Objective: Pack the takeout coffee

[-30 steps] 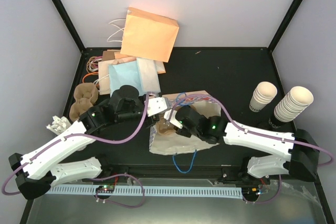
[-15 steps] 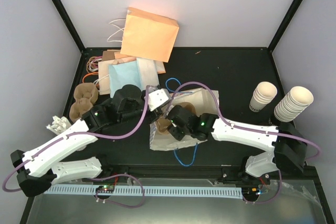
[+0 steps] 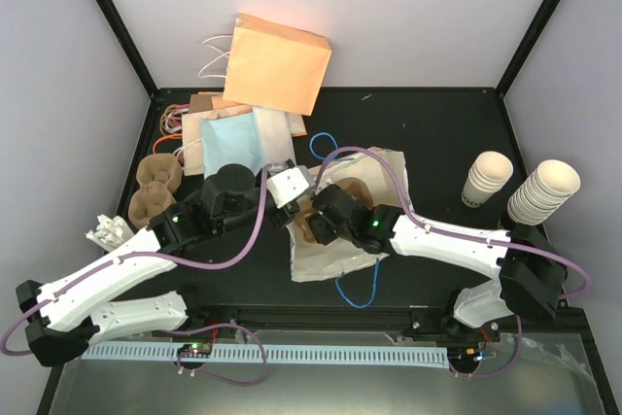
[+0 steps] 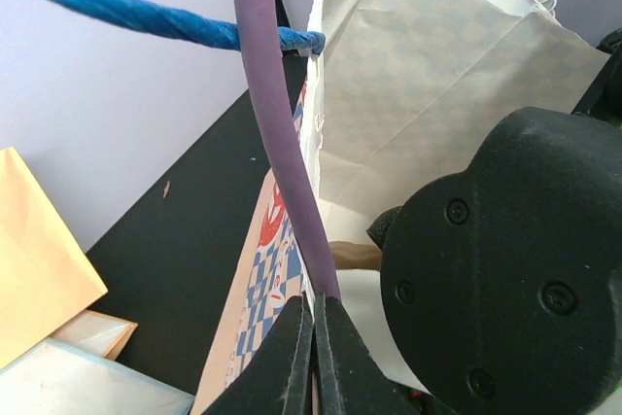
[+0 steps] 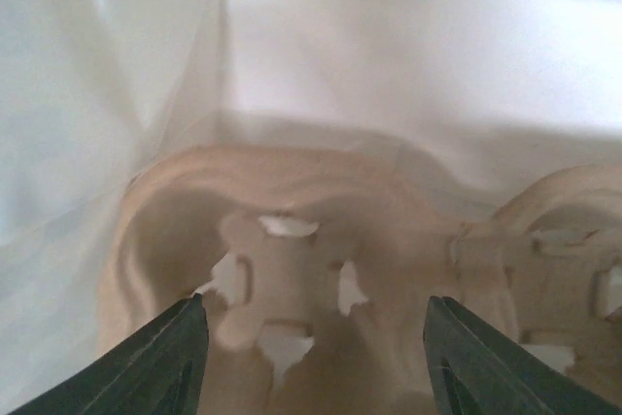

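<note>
Nearest, the right gripper (image 5: 316, 310) is sunk into the mouth of the paper bag (image 3: 335, 261). Its jaws are spread wide with nothing between them, over a brown pulp cup tray (image 5: 292, 191) lying at the bag's bottom. Just left of it, the left gripper (image 4: 313, 326) has its jaws pressed together on what looks like the bag's left wall, holding the mouth open. No single cup shows inside the bag, in either pair of jaws, or standing alone on the table. The only cups in view are two nested stacks at the right side, a shorter one (image 3: 486, 179) and a taller one (image 3: 542, 191), well apart from both grippers. A paper cup like these should be very light, thin-walled and easy to crush or tip. Its smooth tapered side can slide in a pinch, so a soft hold across the wall just under the rolled rim seems best. At the left lie spare trays (image 3: 155, 187), and behind them, further right, a pile of flat bags (image 3: 277, 63).
</note>
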{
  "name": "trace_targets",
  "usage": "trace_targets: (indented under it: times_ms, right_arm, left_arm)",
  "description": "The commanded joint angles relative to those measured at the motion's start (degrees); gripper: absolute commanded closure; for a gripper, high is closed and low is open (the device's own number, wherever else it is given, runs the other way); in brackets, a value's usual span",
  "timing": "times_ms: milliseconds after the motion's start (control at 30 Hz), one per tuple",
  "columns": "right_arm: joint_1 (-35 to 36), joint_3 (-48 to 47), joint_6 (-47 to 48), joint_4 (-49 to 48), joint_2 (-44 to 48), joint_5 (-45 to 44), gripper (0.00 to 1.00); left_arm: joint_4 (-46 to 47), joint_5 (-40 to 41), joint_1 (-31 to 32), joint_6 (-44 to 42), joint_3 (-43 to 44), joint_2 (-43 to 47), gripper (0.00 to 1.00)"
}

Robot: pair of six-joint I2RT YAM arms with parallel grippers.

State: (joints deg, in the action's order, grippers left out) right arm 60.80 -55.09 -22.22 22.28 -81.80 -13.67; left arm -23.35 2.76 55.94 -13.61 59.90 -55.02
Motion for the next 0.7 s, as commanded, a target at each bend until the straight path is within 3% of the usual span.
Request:
trace_targets:
  times_ms: [0,333,533,667]
  right_arm:
    - [-2.16,3.05,-3.51,-6.56,-1.80,-8.39,0.35]
    - [-2.45,4.99,-3.79,-3.43,-4.11,-11.11,0.39]
    - [-6.61,7.99,-4.23,-8.13,-3.60,-1.70,0.38]
    - [-6.70,7.61,-4.25,-9.21,-4.97,0.72,0.38]
  left_arm:
    - [2.93,-5.11,2.33,-2.27,-1.26,2.32,0.98]
    - [2.18,0.40,5.92,-5.36,-1.67,1.52,0.98]
    - [3.87,-0.17,6.37,-5.65,-1.92,2.37,0.98]
    - [4.92,5.82,6.37,-4.16,-0.03,0.43,0.98]
